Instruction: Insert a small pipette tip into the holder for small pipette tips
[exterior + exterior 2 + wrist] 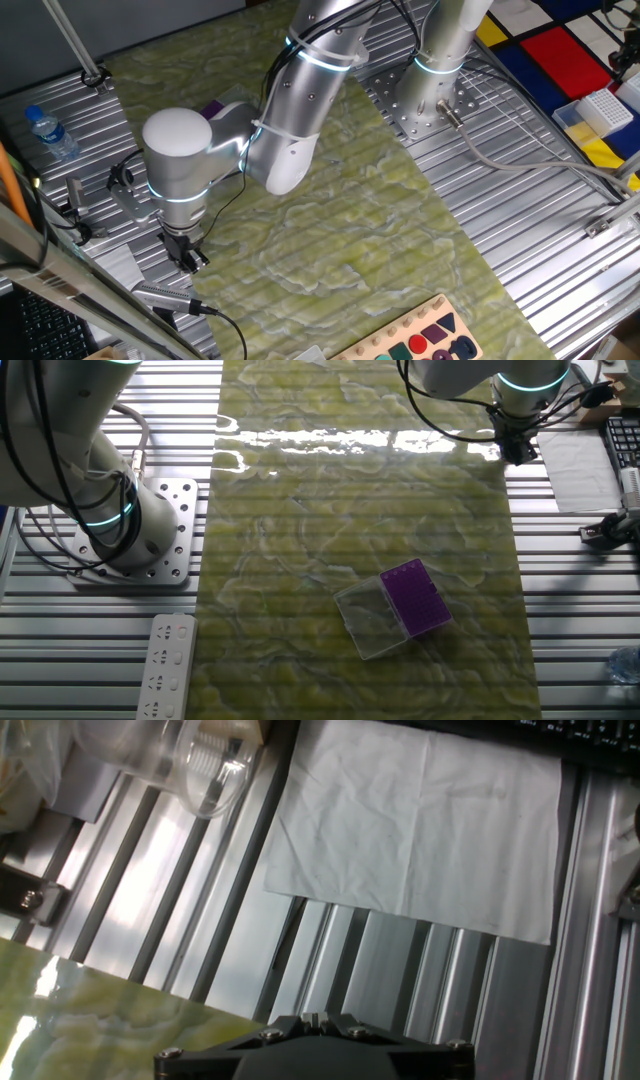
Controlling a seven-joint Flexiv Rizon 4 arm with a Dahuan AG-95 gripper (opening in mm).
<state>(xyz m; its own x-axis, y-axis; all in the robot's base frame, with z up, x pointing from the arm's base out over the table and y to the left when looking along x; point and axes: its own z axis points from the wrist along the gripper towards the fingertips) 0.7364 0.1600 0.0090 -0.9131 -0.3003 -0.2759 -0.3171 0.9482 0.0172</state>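
The holder for small pipette tips (417,597) is a flat purple square box with a grid of holes. It lies on the green mat with its clear cover piece (369,620) against its left side. In one fixed view only a purple corner of the holder (213,107) shows behind the arm. My gripper (518,452) hangs far from it, at the mat's edge over the ribbed metal table (400,970). Its fingertips (300,1020) stand closed together, with a thin pale sliver between them. I cannot make out a small pipette tip.
Ahead of the hand lie a white paper sheet (420,830) and a clear plastic cup (200,765). A keyboard (622,445) is beside the sheet. A white gridded rack (600,112), a water bottle (50,132), a wooden shape board (420,340) and a second arm's base (130,530) stand around the mat.
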